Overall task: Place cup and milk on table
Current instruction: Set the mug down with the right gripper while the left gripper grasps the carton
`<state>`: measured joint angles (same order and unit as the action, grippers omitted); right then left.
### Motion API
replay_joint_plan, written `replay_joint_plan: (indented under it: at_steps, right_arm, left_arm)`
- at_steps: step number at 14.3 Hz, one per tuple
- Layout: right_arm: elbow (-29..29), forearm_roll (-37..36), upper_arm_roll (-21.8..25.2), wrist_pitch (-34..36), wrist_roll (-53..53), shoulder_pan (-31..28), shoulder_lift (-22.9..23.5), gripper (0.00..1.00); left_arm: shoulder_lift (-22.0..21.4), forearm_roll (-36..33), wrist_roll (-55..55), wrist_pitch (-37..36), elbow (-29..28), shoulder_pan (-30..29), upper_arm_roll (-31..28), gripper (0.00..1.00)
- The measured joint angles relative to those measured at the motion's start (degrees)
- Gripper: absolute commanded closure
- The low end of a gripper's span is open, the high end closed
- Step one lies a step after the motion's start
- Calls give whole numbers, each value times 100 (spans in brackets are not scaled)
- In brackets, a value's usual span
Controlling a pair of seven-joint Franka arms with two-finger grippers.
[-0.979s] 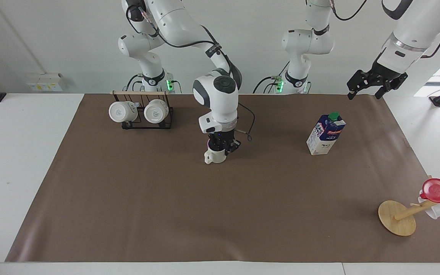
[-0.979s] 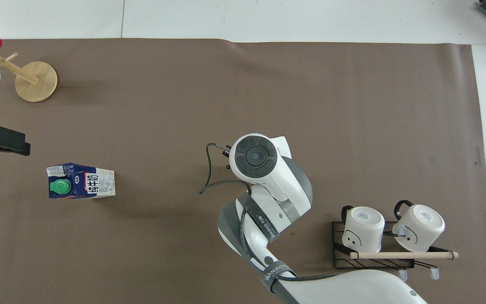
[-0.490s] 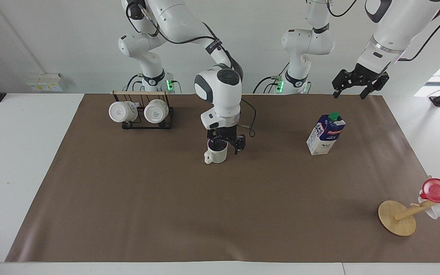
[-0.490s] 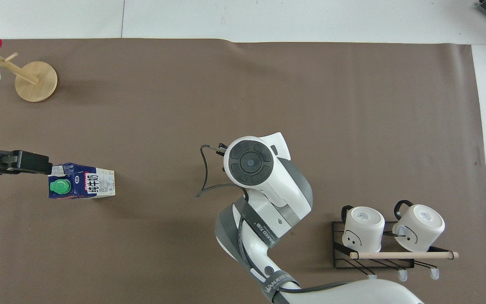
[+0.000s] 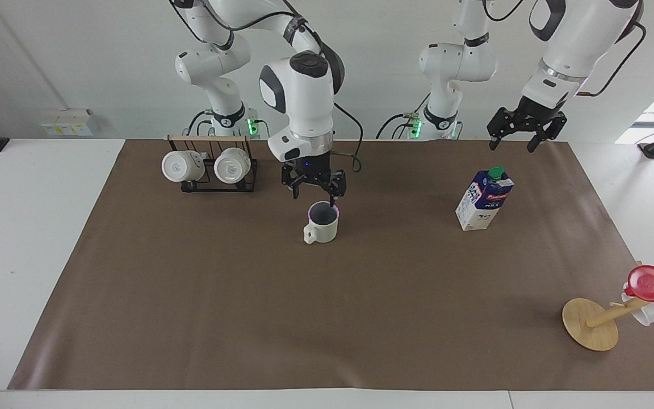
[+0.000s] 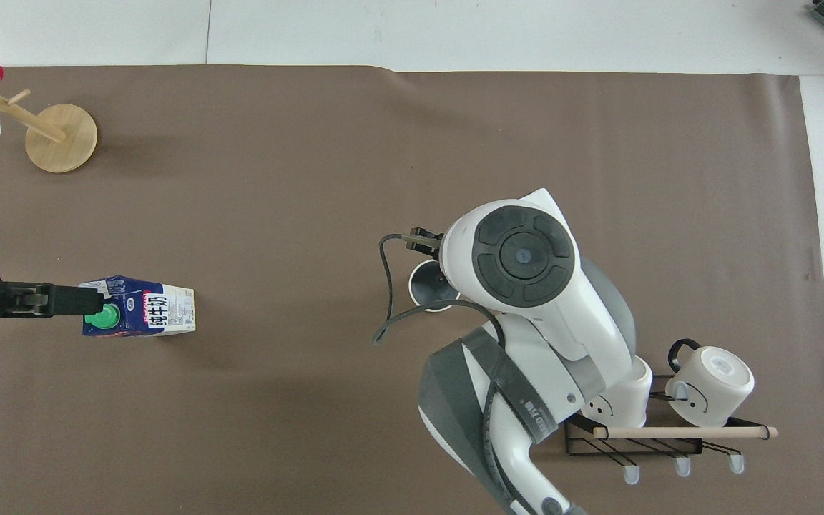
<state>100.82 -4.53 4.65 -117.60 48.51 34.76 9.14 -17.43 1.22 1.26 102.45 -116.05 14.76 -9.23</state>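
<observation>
The cream ribbed cup [image 5: 322, 222] stands upright on the brown mat [image 5: 327, 318] that covers the white table [image 5: 37, 227], near the middle; in the overhead view the cup [image 6: 428, 285] is partly covered by the right arm. My right gripper [image 5: 314, 194] hangs open just above the cup's rim, holding nothing. The blue and white milk [image 5: 485, 200] carton stands upright on the mat toward the left arm's end, green cap up; it also shows in the overhead view [image 6: 141, 313]. My left gripper [image 5: 512, 142] is open and raised above the milk; from overhead it [image 6: 86, 306] reaches over the cap.
A black rack [image 5: 210, 170] with two white mugs stands beside the right arm's base; it also shows in the overhead view [image 6: 641, 429]. A wooden mug tree [image 5: 590, 324] with a red cup [image 5: 653, 283] stands at the left arm's end, farthest from the robots.
My right gripper opened, let go of the cup and rose above it. My left gripper moved in from the table's end to over the milk.
</observation>
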Motion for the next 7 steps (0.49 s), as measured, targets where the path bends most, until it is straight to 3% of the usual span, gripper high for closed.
replay_joint_plan:
  at_steps: [7]
  right_arm:
    - [1, 103, 6, 1062, -1155, -588, -664, 0]
  left_arm:
    - [-552, -298, -30, 1212, -1286, 5, 64, 0]
